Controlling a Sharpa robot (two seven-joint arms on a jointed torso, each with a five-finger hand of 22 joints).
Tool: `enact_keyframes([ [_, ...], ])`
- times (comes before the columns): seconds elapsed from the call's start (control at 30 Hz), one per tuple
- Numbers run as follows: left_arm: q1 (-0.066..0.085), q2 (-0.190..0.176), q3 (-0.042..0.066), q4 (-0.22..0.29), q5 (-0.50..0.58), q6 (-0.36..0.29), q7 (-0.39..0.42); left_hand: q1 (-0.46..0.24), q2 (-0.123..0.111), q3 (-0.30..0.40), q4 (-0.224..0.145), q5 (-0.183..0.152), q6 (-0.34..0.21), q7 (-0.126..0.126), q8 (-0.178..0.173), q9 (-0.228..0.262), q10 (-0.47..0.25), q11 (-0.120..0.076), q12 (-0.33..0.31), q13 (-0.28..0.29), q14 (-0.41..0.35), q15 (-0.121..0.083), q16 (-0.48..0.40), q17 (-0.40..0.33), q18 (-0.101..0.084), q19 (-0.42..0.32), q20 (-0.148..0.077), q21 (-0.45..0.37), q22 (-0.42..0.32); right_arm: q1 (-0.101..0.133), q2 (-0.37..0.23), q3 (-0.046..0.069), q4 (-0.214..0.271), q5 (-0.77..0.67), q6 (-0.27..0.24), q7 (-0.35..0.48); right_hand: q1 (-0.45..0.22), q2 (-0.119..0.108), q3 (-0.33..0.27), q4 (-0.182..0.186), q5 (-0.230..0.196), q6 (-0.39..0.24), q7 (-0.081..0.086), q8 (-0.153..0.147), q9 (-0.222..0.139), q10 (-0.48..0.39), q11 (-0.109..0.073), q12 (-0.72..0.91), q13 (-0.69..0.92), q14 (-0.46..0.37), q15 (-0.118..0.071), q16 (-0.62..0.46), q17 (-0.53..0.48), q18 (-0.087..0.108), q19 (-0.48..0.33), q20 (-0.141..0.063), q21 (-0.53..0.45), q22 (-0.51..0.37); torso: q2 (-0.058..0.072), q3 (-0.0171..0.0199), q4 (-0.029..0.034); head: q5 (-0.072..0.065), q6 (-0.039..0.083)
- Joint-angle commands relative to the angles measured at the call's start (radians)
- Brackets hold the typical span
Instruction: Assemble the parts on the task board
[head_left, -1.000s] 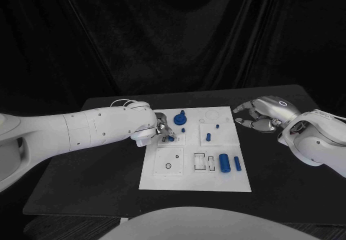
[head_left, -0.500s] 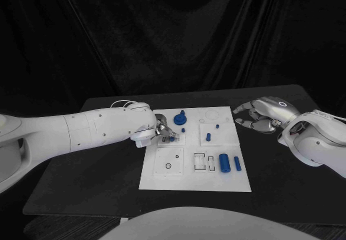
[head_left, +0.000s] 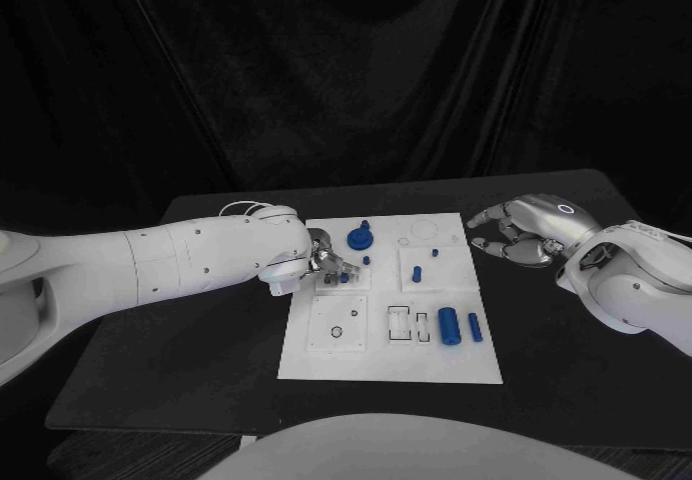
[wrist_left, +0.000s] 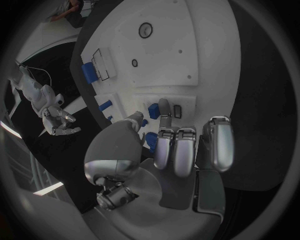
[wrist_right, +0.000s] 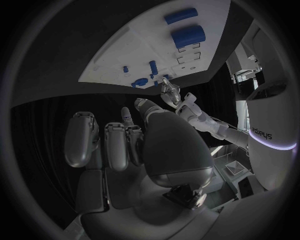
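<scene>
Task board (head_left: 389, 365) sits mid tabletop (head_left: 173, 380), white, w/ blue parts on it. Near-right area of board: big blue cylinder (head_left: 449, 326) lying flat, slim blue peg (head_left: 475, 327) just beside it on the side away from the cutouts. Rectangular cutouts (head_left: 407, 326) just beside the cylinder toward board centre. Far part of board: blue round part (head_left: 358, 239), two small blue pins (head_left: 415, 271) near it.

Left robot hand (head_left: 315, 264) is over the board's far-left area, fingertips pointing down above a small blue part (head_left: 332, 279) next to the round part. Left wrist view shows what head view can't: fingers (wrist_left: 164, 112) and thumb starting to open above the small blue part (wrist_left: 153, 110) at a recess.

Right robot hand (head_left: 519, 232) is off the board, over bare tabletop beyond its far-right corner, well apart from all parts. Right wrist view: fingers (wrist_right: 115, 145) loosely curled but apart, nothing in them; board (wrist_right: 125, 45) lies beyond the fingers.
</scene>
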Motion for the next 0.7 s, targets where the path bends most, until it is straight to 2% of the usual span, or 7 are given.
enact_keyframes([
  [0.03, 0.001, -0.019, 0.001, 0.023, -0.010, -0.055, 0.036, -0.003, -0.009, -0.019, 0.005, -0.007, 0.004, -0.004, 0.012, 0.013, 0.106, -0.002, 0.003, 0.263, 0.104, 0.000, 0.003, 0.263, -0.002, 0.013, -0.001, 0.007, 0.135, -0.003, -0.005, 0.001, 0.003, -0.002, -0.004, -0.016, 0.008, -0.005, 0.006, -0.001, 0.003, 0.002, 0.002, -0.003, -0.001, 0.000, 0.007, -0.004, 0.085, 0.051, 0.009, -0.005, 0.025, 0.007, -0.010, 0.000, -0.004, 0.171, 0.000, 0.0001, -0.0001, -0.002, 0.000],
  [0.17, 0.026, -0.051, 0.001, 0.052, -0.030, -0.055, 0.055, 0.021, -0.008, -0.030, 0.004, -0.006, 0.004, -0.008, 0.022, 0.028, 0.106, -0.005, 0.003, 0.263, 0.104, -0.003, 0.003, 0.263, -0.004, 0.020, -0.004, 0.012, 0.141, -0.003, -0.009, 0.001, 0.002, -0.002, -0.008, -0.014, 0.008, -0.006, 0.006, -0.001, 0.003, 0.002, 0.002, -0.003, -0.001, 0.000, 0.007, -0.004, 0.084, 0.051, 0.009, -0.005, 0.025, 0.007, -0.010, 0.000, -0.005, 0.171, 0.000, 0.0000, 0.0000, 0.000, 0.000],
  [0.2, 0.038, -0.060, 0.001, 0.058, -0.033, -0.048, 0.057, 0.047, -0.005, -0.033, -0.003, -0.005, 0.006, -0.011, 0.028, 0.038, 0.106, -0.008, 0.003, 0.263, 0.104, -0.006, 0.003, 0.263, -0.008, 0.034, -0.007, 0.024, 0.151, -0.002, -0.010, 0.001, 0.002, -0.002, -0.008, -0.014, 0.008, -0.006, 0.006, -0.001, 0.003, 0.002, 0.002, -0.003, -0.001, 0.000, 0.007, -0.004, 0.084, 0.051, 0.009, -0.005, 0.025, 0.007, -0.010, 0.000, -0.005, 0.171, 0.000, 0.0000, 0.0000, 0.000, 0.000],
  [0.33, 0.091, -0.078, 0.001, 0.055, -0.040, -0.017, 0.060, 0.060, -0.005, -0.041, -0.003, -0.005, 0.007, -0.013, 0.032, 0.045, 0.106, -0.010, 0.003, 0.263, 0.104, -0.008, 0.003, 0.263, -0.009, 0.038, -0.009, 0.026, 0.154, -0.002, -0.010, 0.001, 0.000, -0.002, -0.005, -0.014, 0.007, -0.006, 0.006, -0.001, 0.004, 0.002, 0.002, -0.003, -0.001, 0.000, 0.007, -0.004, 0.084, 0.051, 0.009, -0.004, 0.025, 0.007, -0.010, 0.000, -0.005, 0.171, 0.000, -0.0001, -0.0002, -0.001, 0.000],
  [0.43, 0.123, -0.083, 0.001, 0.034, -0.042, 0.017, 0.064, 0.069, -0.005, -0.045, -0.004, -0.005, 0.007, -0.014, 0.033, 0.048, 0.106, -0.011, 0.003, 0.263, 0.104, -0.009, 0.003, 0.263, -0.009, 0.039, -0.010, 0.027, 0.156, -0.002, -0.007, 0.001, -0.005, -0.002, -0.007, -0.006, 0.007, -0.006, 0.007, -0.001, 0.004, 0.002, 0.002, -0.003, -0.001, 0.001, 0.007, -0.003, 0.086, 0.051, 0.009, -0.004, 0.026, 0.006, -0.009, 0.000, -0.003, 0.172, 0.000, -0.0001, -0.0003, 0.006, 0.000],
  [0.53, 0.141, -0.077, 0.001, 0.000, -0.043, 0.046, 0.070, 0.077, -0.003, -0.047, -0.006, -0.005, 0.007, -0.015, 0.033, 0.050, 0.106, -0.011, 0.003, 0.263, 0.104, -0.009, 0.003, 0.263, -0.009, 0.040, -0.010, 0.027, 0.156, -0.002, -0.004, 0.001, -0.008, -0.002, -0.010, 0.001, 0.007, -0.007, 0.007, -0.002, 0.005, 0.002, 0.002, -0.003, -0.002, 0.002, 0.006, -0.003, 0.088, 0.052, 0.009, -0.002, 0.029, 0.006, -0.008, 0.000, 0.000, 0.172, 0.000, -0.0002, -0.0004, 0.013, 0.000],
  [0.7, 0.151, -0.059, 0.001, -0.049, -0.050, 0.076, 0.084, 0.089, -0.001, -0.050, -0.007, -0.005, 0.006, -0.015, 0.033, 0.053, 0.106, -0.012, 0.003, 0.263, 0.104, -0.010, 0.003, 0.263, -0.009, 0.040, -0.011, 0.027, 0.157, -0.003, -0.002, 0.001, -0.011, -0.002, -0.008, 0.004, 0.007, -0.007, 0.009, -0.002, 0.007, 0.002, 0.002, -0.003, -0.002, 0.002, 0.006, -0.002, 0.088, 0.052, 0.009, -0.002, 0.029, 0.005, -0.008, 0.000, 0.000, 0.172, 0.000, -0.0001, -0.0008, 0.009, 0.000],
])
